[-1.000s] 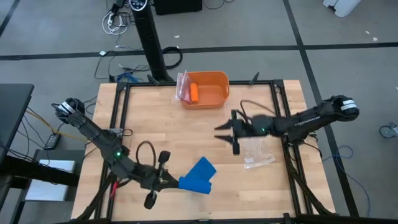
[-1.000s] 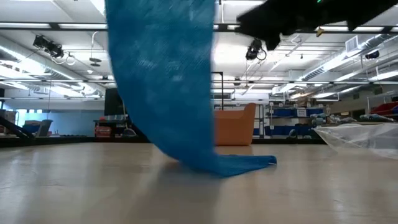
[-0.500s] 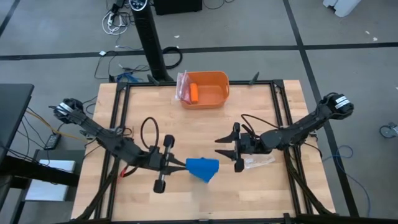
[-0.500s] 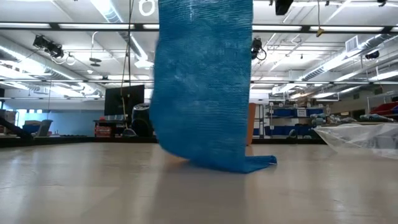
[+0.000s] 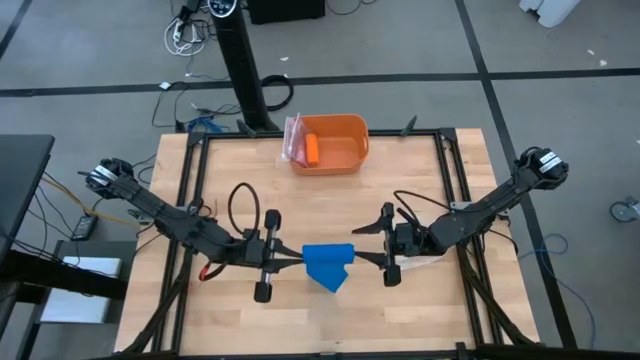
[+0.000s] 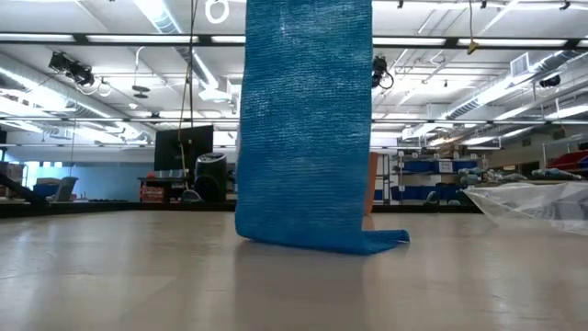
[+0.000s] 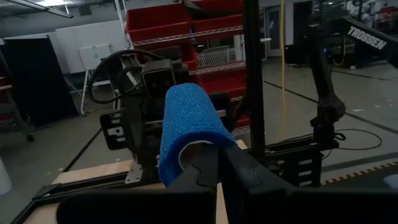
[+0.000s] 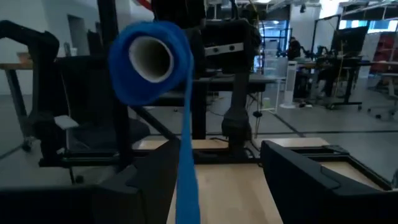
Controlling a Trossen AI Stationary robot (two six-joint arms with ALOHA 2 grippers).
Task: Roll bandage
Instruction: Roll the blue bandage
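Observation:
The blue bandage (image 5: 327, 265) is partly wound into a roll on a white core (image 8: 149, 59). Its loose strip (image 6: 303, 129) hangs straight down, and the strip's lower end (image 6: 372, 241) lies on the table. My left gripper (image 5: 293, 262) is shut on the roll at mid-table near the front, and shows in its wrist view (image 7: 219, 165). My right gripper (image 5: 372, 248) is open, level and facing the roll's other end from the right, a little apart from it. In its wrist view (image 8: 217, 186) the strip hangs between its spread fingers. My left gripper holds the roll by the end nearest it, at the lower rim of the core opening (image 7: 198, 154). The fingers come level from the table's left, along the roll's axis. The roll is lifted clear and lies level, with the strip hanging slack below it.
An orange bin (image 5: 352, 128) stands at the far middle with a small orange cylinder (image 5: 313, 148) inside and a clear wrapper (image 5: 292, 140) at its left rim. A crinkly clear plastic bag (image 5: 422, 260) lies under my right arm and shows in the low view (image 6: 533, 198).
My left gripper has carried the roll toward the table's far side, turning level to point right. The strip, slanted before, now hangs straight with its end still on the table. My right gripper has come toward the near edge and up to face the roll, staying open.

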